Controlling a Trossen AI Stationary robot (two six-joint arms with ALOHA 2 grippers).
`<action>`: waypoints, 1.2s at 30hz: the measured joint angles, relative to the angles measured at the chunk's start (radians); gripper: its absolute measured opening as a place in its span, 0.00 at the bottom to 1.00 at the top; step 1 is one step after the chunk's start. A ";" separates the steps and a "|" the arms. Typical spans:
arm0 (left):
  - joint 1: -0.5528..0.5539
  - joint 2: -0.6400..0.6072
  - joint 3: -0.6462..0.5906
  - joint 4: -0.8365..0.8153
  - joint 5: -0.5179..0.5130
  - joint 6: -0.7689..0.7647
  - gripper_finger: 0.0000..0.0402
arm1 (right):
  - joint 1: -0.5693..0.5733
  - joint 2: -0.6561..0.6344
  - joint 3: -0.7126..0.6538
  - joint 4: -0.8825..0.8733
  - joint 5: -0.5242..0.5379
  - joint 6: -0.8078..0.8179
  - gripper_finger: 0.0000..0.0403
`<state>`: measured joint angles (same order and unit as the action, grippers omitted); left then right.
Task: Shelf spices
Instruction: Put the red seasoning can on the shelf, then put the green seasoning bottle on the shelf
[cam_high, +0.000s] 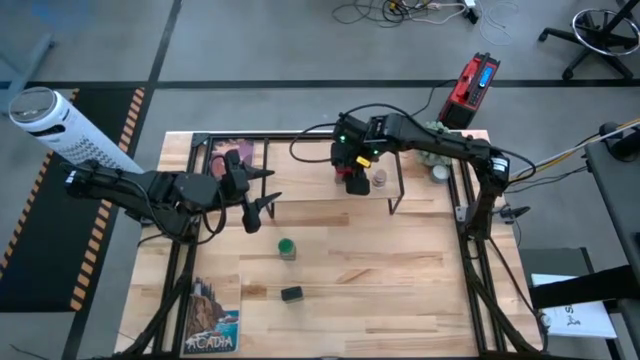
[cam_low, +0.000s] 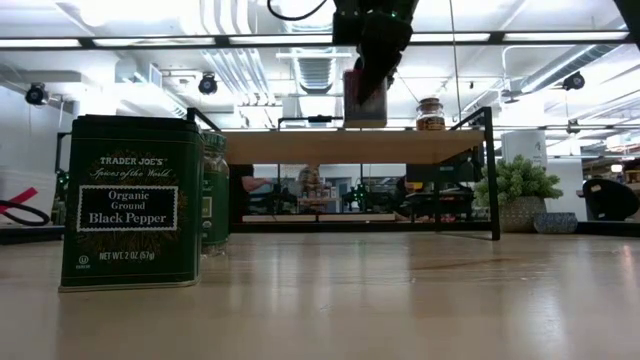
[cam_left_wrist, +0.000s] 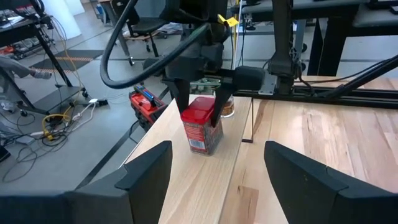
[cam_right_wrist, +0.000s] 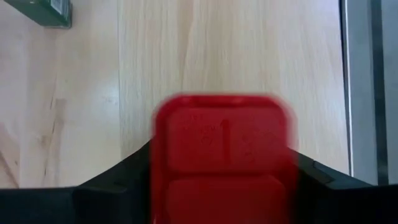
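The red square tin (cam_left_wrist: 202, 129) is over the light board of the shelf (cam_low: 330, 146), in my right gripper (cam_high: 355, 172), which is opening to let it go. A tiny tan round jar (cam_high: 380, 180) stands on the shelf beside it and also shows in the low view (cam_low: 430, 113). The green-capped jar (cam_high: 287, 248) and the squat dark pepper tin (cam_high: 291, 294) stand on the table. In the low view the pepper tin (cam_low: 130, 200) is close, with the green-capped jar (cam_low: 215, 190) behind it. My left gripper (cam_high: 262, 205) hovers open left of the shelf's middle, facing the red tin. My right gripper is releasing the red tin at its upper part, just under the lid (cam_left_wrist: 200, 115), its two fingers (cam_left_wrist: 177, 93) opening at opposite side walls. The fingers come from above, pointing down. The tin stands nearly upright, its base (cam_low: 365, 124) at the shelf board or just above it; I cannot tell which.
A green potted plant (cam_high: 437, 160) sits by the shelf's right end. A picture card (cam_high: 232, 155) lies at the far left and a postcard book (cam_high: 212, 322) at the near left. A red device (cam_high: 470, 85) lies beyond the far edge. Bare wood spreads near and right.
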<state>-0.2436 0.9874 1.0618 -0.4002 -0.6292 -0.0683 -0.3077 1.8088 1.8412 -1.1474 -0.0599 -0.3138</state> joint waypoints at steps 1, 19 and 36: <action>0.000 0.000 0.000 0.000 0.000 -0.001 0.61 | 0.000 0.000 0.000 0.000 0.000 0.000 0.61; 0.000 0.000 0.000 0.000 0.001 -0.001 0.61 | 0.006 -0.002 0.070 0.003 -0.001 0.000 0.67; 0.000 0.000 0.000 -0.006 0.001 -0.001 0.61 | 0.287 -0.003 0.201 0.100 0.008 0.003 0.64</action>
<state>-0.2440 0.9874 1.0618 -0.4058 -0.6281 -0.0696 -0.0209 1.8057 2.0426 -1.0475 -0.0521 -0.3103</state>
